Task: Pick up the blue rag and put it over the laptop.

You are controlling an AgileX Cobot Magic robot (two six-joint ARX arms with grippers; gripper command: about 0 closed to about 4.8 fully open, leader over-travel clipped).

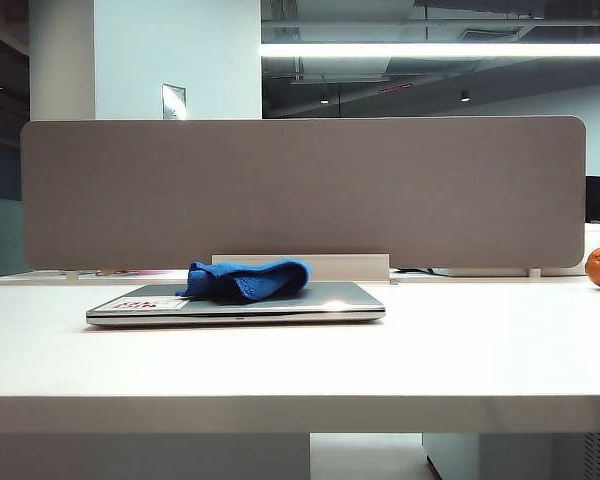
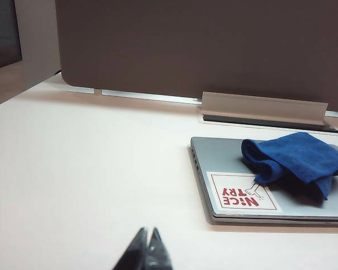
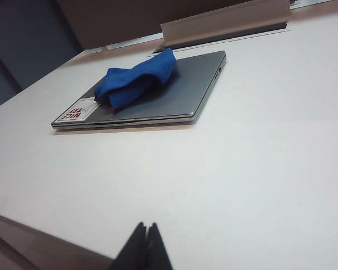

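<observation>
1. The fuzzy blue rag lies bunched on the closed, flat silver laptop, toward 12 o'clock.
2. The sticker sits at the lid's corner.
3. The left gripper and right gripper are pressed together, empty, above the smooth white table.

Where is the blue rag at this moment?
The blue rag lies bunched on the closed laptop's lid, left of centre in the exterior view, beside the corner sticker, in front of the grey divider.
</observation>
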